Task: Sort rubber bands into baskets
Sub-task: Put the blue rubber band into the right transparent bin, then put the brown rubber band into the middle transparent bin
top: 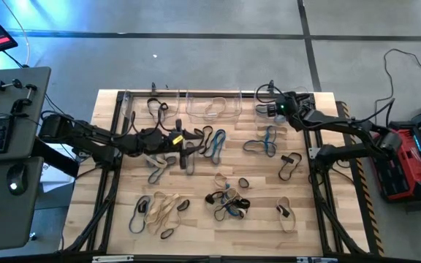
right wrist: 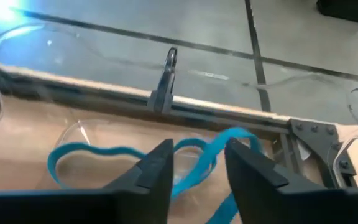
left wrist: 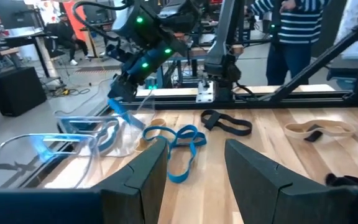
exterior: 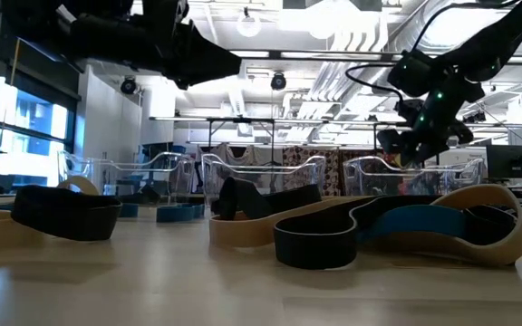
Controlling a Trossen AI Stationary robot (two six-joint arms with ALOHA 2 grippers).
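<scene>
Right pincer [right wrist: 196,163] hangs open over blue band [right wrist: 123,158] in basket [right wrist: 79,134].

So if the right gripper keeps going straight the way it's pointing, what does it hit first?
Most likely the blue rubber band lying just ahead of the right gripper, inside the clear basket. Depth is hard to judge, so the basket floor could come just after.

Three clear baskets [top: 214,104], two arms, many rubber bands [top: 163,208] (too tangled to count).
</scene>
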